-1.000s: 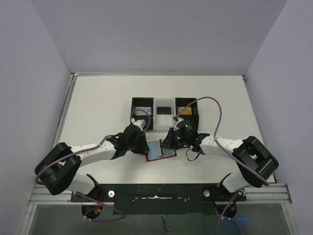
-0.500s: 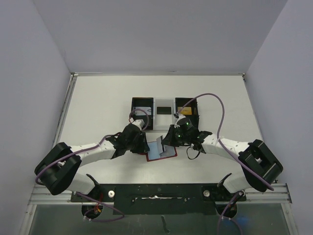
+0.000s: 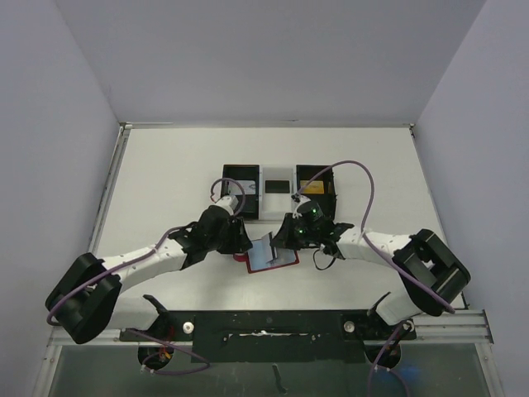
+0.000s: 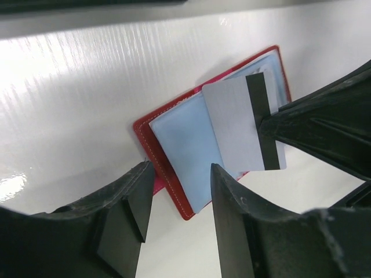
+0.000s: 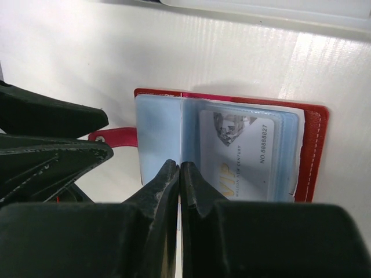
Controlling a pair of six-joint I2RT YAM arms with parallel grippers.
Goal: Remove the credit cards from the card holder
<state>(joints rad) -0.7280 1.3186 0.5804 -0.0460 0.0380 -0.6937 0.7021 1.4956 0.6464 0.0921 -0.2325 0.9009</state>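
On the white table (image 3: 165,182), mid-frame, our left gripper (image 4: 179,179) is opening off the holder (image 4: 185,150) while our right gripper (image 5: 179,168) is pinching a grey card (image 4: 229,124), so we are nearly freeing it.

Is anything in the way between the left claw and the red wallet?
No, nothing I can see. The left gripper hangs open right at a corner of the red wallet, with nothing between them. The right gripper pinches a grey card over the wallet's other half.
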